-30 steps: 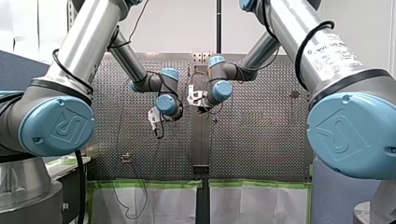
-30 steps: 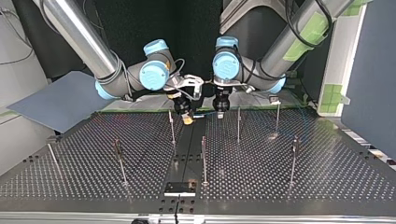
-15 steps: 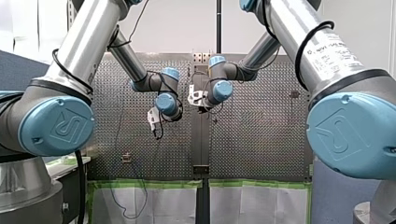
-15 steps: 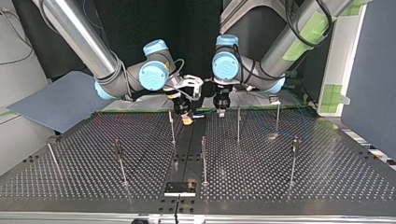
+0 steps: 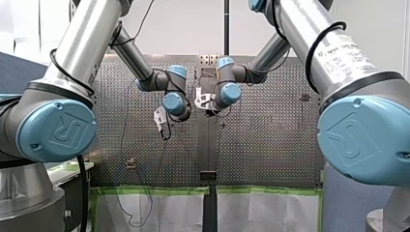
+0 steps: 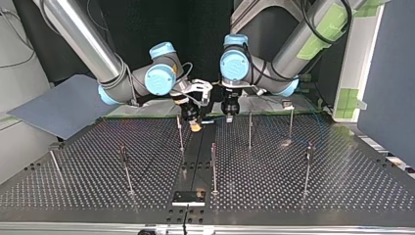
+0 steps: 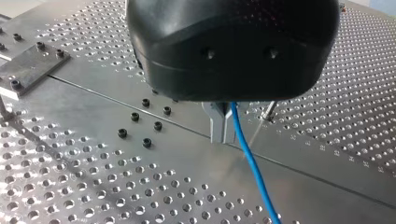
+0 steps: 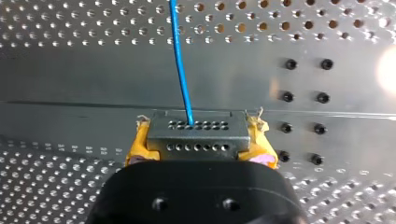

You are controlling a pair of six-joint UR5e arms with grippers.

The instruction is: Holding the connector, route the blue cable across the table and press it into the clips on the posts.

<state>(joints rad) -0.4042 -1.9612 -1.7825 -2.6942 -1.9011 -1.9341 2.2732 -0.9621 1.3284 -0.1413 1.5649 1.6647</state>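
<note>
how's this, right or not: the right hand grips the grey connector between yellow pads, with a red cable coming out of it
Not quite. The cable coming out is blue, not red; the right wrist view shows it. The rest holds: the right hand grips the grey connector between yellow pads.

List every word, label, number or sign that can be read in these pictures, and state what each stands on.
Black print on the silver upper tube of my right arm, front view: several lines, too blurred to read.
Raised emblem on the big blue joint cap of my left arm and the big blue joint cap of my right arm: a logo, no legible letters.
Top view and both wrist views: no text.
</note>
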